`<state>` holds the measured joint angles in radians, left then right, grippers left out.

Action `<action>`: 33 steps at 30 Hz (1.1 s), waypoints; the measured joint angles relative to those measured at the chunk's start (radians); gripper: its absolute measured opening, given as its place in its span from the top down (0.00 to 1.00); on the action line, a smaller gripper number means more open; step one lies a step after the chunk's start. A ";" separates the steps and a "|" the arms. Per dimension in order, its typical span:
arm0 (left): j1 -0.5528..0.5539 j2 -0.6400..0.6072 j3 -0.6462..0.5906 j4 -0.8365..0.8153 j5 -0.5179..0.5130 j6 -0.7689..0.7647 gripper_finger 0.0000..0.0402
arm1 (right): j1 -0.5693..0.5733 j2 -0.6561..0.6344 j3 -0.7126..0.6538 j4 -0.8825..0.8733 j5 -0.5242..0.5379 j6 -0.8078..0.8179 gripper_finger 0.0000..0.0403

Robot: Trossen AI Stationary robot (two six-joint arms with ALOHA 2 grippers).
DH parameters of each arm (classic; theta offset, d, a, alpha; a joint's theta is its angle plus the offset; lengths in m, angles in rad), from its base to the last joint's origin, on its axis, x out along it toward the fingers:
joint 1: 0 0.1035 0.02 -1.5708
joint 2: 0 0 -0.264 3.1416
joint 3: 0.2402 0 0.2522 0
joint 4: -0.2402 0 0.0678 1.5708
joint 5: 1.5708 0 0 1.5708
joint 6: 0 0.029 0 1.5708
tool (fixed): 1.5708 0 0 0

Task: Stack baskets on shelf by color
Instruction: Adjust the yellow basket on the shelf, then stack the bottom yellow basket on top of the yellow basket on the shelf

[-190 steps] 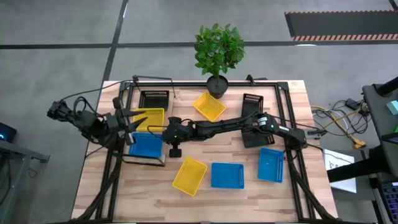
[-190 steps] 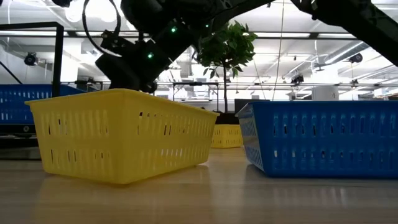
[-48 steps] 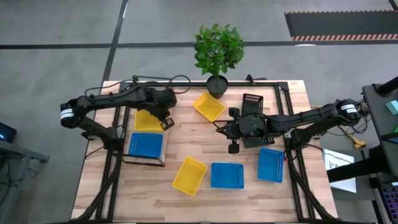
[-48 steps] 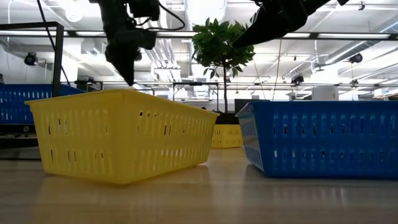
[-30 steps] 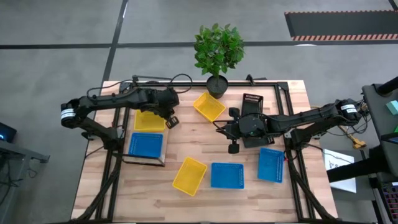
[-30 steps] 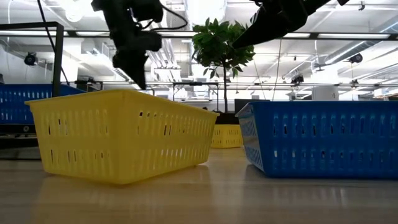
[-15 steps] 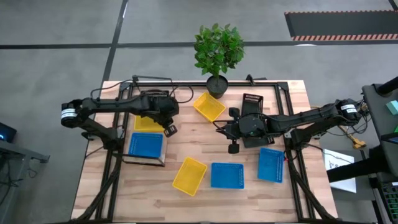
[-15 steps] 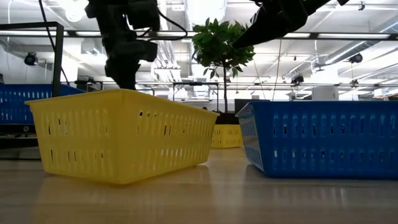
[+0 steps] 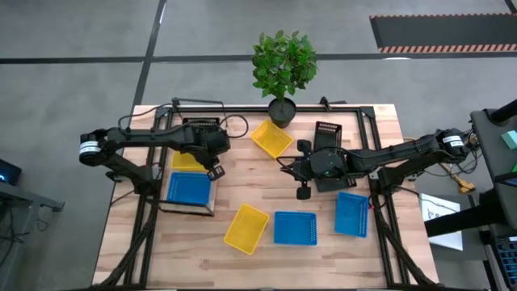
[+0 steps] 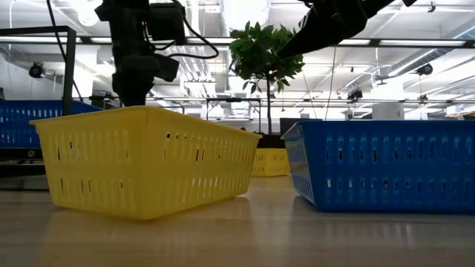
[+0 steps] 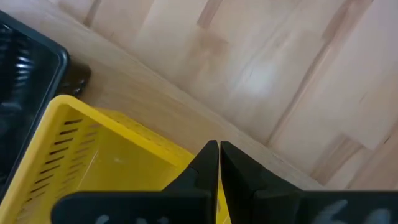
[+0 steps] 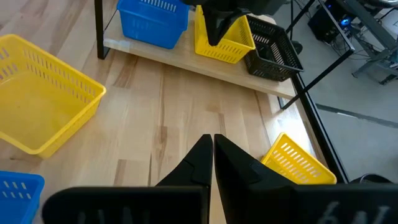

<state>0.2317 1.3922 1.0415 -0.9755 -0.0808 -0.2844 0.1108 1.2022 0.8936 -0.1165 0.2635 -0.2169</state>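
Nearest to us in the low view, a yellow basket [image 10: 145, 159] fills the lower left of the frame and a blue basket [image 10: 382, 163] the lower right, both standing on the worktop [image 10: 245, 233]. In the high view these lie low in the frame at [image 9: 245, 227] and [image 9: 295, 227], with a second blue basket [image 9: 352, 213] to their right.

Toward the middle, we see the right gripper [image 9: 302, 168] hanging over bare worktop [image 9: 258, 182], well apart from every basket; its fingers [image 12: 200, 163] are pressed together on nothing. A black basket [image 9: 329, 166] lies mostly under that arm.

At left centre of the high view stands the shelf [image 9: 187, 207], carrying a blue basket [image 9: 189, 187], a yellow basket [image 9: 188, 159] and a black basket [image 9: 199, 128] in a row. The left gripper [image 9: 212, 166] sits at the right-hand edge of that shelved yellow basket. In the left wrist view its fingers [image 11: 205, 165] are drawn together right at the basket's rim [image 11: 118, 134], but we cannot tell whether they pinch the wall or merely hover over it.

Farther back, another yellow basket [image 9: 271, 138] lies tilted near the top centre of the worktop, just before a potted plant [image 9: 283, 65].
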 joint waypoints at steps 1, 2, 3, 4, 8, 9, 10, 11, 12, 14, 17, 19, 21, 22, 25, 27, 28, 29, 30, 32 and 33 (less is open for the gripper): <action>0.000 0.000 0.002 -0.005 0.001 0.000 1.00 | 0.000 0.000 0.000 0.000 0.000 0.000 0.98; 0.000 -0.001 0.004 -0.005 0.004 0.000 1.00 | 0.000 0.000 0.000 0.000 0.000 0.000 0.98; 0.000 -0.001 0.006 -0.003 0.012 0.001 1.00 | 0.000 0.000 0.000 0.000 0.000 0.000 0.98; 0.000 -0.001 0.006 -0.002 0.019 0.002 1.00 | 0.000 0.000 0.000 0.000 0.000 0.000 0.98; -0.009 -0.002 0.030 -0.002 0.024 0.001 1.00 | 0.000 0.000 0.000 0.000 0.000 0.000 0.98; -0.016 -0.004 0.041 -0.003 0.024 0.000 1.00 | 0.000 0.000 0.000 0.000 0.000 0.000 0.98; -0.026 -0.007 0.054 -0.002 0.024 0.000 1.00 | 0.000 0.000 0.000 0.001 0.000 0.000 0.98; -0.039 -0.011 0.068 0.000 0.024 0.001 1.00 | 0.000 0.000 0.000 0.001 0.000 0.000 0.98; -0.057 -0.016 0.080 0.007 0.024 0.003 1.00 | 0.000 0.000 0.000 0.001 0.000 0.000 0.98; -0.106 -0.029 0.098 0.044 0.024 0.022 1.00 | 0.000 0.000 0.000 0.002 0.000 0.000 0.98; -0.209 -0.036 0.107 0.118 0.025 0.063 1.00 | 0.000 0.000 0.000 0.002 0.000 0.000 0.98; -0.282 -0.034 0.112 0.161 0.028 0.086 1.00 | 0.000 0.000 0.000 0.003 0.000 0.000 0.98; -0.357 -0.022 0.120 0.202 0.027 0.115 1.00 | 0.000 0.000 0.000 0.003 0.000 0.000 0.98; -0.394 -0.014 0.123 0.225 0.027 0.134 1.00 | 0.000 0.000 0.000 0.003 0.000 0.000 0.98; -0.486 0.017 0.127 0.295 0.014 0.163 1.00 | 0.000 0.000 0.000 0.004 0.000 0.000 0.98; -0.527 0.045 0.138 0.353 0.001 0.184 1.00 | 0.000 0.000 0.000 0.008 0.000 0.000 0.98; -0.541 0.061 0.144 0.367 -0.003 0.194 1.00 | 0.000 0.000 0.000 0.012 0.000 0.000 0.98; -0.553 0.081 0.153 0.376 -0.004 0.210 1.00 | 0.000 0.000 0.000 0.013 0.000 0.002 0.98; -0.563 0.103 0.162 0.384 -0.005 0.228 1.00 | 0.000 0.000 0.000 0.017 0.000 0.006 0.98; -0.569 0.145 0.179 0.387 -0.004 0.257 1.00 | 0.000 0.000 0.000 0.019 0.000 0.008 0.98; -0.570 0.162 0.190 0.383 0.001 0.271 1.00 | 0.000 0.000 0.000 0.019 0.000 0.008 0.98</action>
<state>-0.3378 1.5537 1.2317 -0.5928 -0.0794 -0.0133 0.1108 1.2022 0.8936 -0.0974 0.2634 -0.2091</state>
